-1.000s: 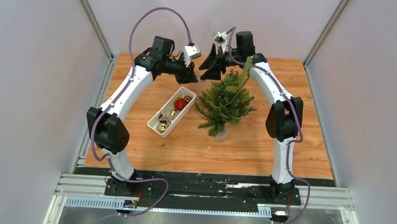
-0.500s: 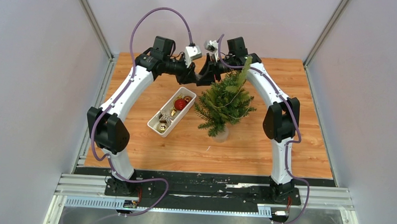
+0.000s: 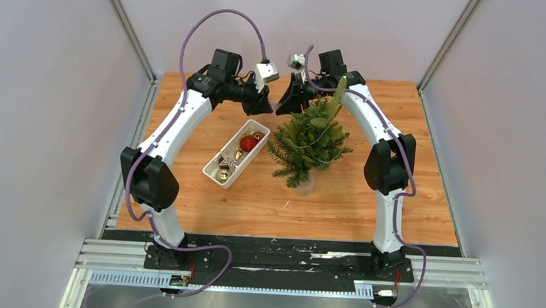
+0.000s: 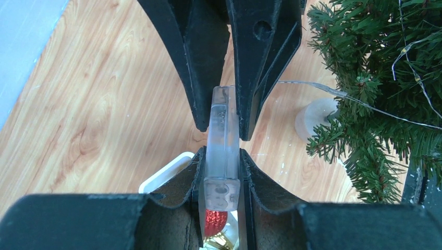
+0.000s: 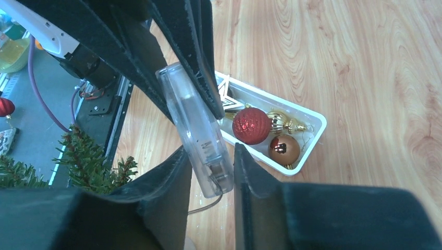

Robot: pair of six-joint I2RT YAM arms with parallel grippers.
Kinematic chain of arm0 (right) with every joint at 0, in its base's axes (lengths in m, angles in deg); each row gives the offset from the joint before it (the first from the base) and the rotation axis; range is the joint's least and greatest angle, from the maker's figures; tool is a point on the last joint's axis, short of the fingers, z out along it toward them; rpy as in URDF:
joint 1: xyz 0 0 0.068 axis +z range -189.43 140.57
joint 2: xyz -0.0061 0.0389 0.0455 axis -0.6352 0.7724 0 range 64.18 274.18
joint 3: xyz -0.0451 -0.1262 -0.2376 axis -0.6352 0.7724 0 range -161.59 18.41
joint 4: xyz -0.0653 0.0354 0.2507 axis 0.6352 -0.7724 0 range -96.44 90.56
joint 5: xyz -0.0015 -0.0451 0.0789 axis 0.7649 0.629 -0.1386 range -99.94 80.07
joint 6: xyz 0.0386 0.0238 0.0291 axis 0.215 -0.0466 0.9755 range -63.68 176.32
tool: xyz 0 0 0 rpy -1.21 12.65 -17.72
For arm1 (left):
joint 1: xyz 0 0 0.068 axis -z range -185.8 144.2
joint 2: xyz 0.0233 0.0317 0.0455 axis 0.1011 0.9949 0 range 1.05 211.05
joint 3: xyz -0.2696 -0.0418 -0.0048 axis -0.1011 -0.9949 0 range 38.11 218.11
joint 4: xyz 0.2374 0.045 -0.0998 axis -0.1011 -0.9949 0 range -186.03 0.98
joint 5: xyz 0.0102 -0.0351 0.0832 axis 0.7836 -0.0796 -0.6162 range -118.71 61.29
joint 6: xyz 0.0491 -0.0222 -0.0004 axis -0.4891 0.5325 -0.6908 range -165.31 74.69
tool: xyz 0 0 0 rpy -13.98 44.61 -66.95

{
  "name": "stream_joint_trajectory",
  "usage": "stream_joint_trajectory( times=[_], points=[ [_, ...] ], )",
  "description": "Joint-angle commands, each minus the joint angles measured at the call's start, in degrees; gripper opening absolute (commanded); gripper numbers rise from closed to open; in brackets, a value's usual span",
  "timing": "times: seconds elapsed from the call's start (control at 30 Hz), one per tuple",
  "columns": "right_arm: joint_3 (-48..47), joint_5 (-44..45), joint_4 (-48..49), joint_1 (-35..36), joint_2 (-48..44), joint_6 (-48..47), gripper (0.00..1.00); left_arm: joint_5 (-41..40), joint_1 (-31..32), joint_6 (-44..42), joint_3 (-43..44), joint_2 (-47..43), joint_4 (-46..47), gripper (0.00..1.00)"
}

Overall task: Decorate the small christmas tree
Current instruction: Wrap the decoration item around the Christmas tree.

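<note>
The small christmas tree (image 3: 310, 138) stands mid-table in its clear base (image 3: 303, 186), with a thin light wire (image 4: 312, 86) strung over its branches (image 4: 385, 78). My two grippers meet in the air behind the tree. My left gripper (image 3: 261, 106) is shut on a clear plastic battery box (image 4: 223, 140) at the wire's end. My right gripper (image 3: 286, 103) faces it and its fingers press the other end of the same box (image 5: 200, 130). In the left wrist view my left gripper (image 4: 221, 156) grips the box's near end. In the right wrist view my right gripper (image 5: 211, 151) has the box between its fingers.
A white tray (image 3: 214, 176) lies left of the tree and holds a red glitter ball (image 3: 249, 143), gold balls and a star. In the right wrist view the tray (image 5: 312, 130) lies below the grippers. The enclosure walls stand close behind the arms.
My right gripper, wide open a second ago, dipped a little beside the left gripper and closed around the clear box. The left arm barely moved.
</note>
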Motion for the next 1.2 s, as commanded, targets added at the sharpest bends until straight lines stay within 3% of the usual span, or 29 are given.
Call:
stream_joint_trajectory(
  times=[0.0,0.23,0.27,0.33,0.43,0.8,0.93,1.0,1.03,1.07,1.1,1.17],
  points=[
    [-3.3,0.0,0.4,0.8,-1.0,-2.0,0.22,1.0,0.8,-1.5,2.5,0.3,-0.7,0.00],
    [-3.7,-0.4,0.3,0.8,-1.0,-1.8,0.19,0.7,1.1,-1.8,3.2,0.6,-1.1,0.00],
    [-3.7,-0.6,0.3,0.8,-1.1,-1.8,0.22,0.7,1.2,-1.9,3.7,1.0,-1.6,0.00],
    [-3.7,-1.0,0.2,0.8,-1.1,-1.8,0.42,0.8,1.3,-2.0,4.3,1.5,-2.4,0.00],
    [-3.6,-1.1,0.1,0.8,-1.3,-1.8,0.48,0.7,1.4,-2.1,4.8,1.7,-2.9,0.00],
    [-3.2,-0.8,0.1,0.8,-1.8,-1.9,0.01,1.0,1.4,-2.2,4.8,1.7,-3.0,0.00],
    [-3.3,1.2,0.3,0.7,-2.3,-1.6,0.00,0.4,1.5,-2.1,4.9,1.5,-3.0,0.00],
    [-3.5,4.2,1.3,0.7,-2.4,0.3,0.00,-0.6,1.5,-1.4,5.2,1.1,-2.5,0.23],
    [-3.7,6.1,2.0,0.7,-2.4,1.5,0.00,-0.9,1.5,-1.0,5.3,0.8,-2.1,0.54],
    [-3.9,7.9,2.5,0.7,-2.5,2.8,0.00,-1.6,1.4,-0.7,5.3,0.5,-1.8,0.65],
    [-4.1,9.5,2.9,0.7,-2.5,3.8,0.00,-2.0,1.4,-0.3,5.1,-0.1,-1.1,0.86],
    [-4.2,11.8,3.8,0.5,-2.9,5.6,0.00,-2.8,1.4,0.3,5.1,-1.1,-0.6,0.98]
  ],
)
